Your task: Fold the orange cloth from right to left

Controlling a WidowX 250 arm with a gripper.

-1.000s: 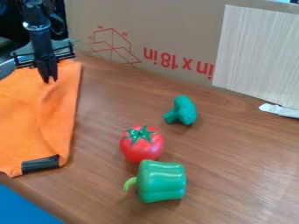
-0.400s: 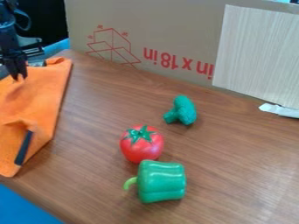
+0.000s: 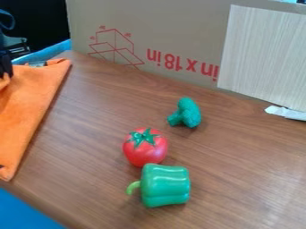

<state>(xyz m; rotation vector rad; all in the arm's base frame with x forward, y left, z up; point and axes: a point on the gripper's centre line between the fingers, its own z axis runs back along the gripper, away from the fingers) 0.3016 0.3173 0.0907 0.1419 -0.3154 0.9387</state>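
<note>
Black gripper [image 3: 5, 74] at the view's left edge, closed on a pinched fold of orange cloth [image 3: 28, 109]. The cloth spreads from it toward the camera. Well apart from the gripper, on the wooden table [image 3: 101, 120], are a toy tomato [image 3: 145, 153], green pepper [image 3: 167, 186] and broccoli [image 3: 189, 112].

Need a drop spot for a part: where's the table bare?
Widest: the table right of the broccoli and pepper, below the white scrap. Also the strip between orange cloth and tomato.

Crowded: tomato and pepper, close together; far left, gripper at the cloth.
</note>
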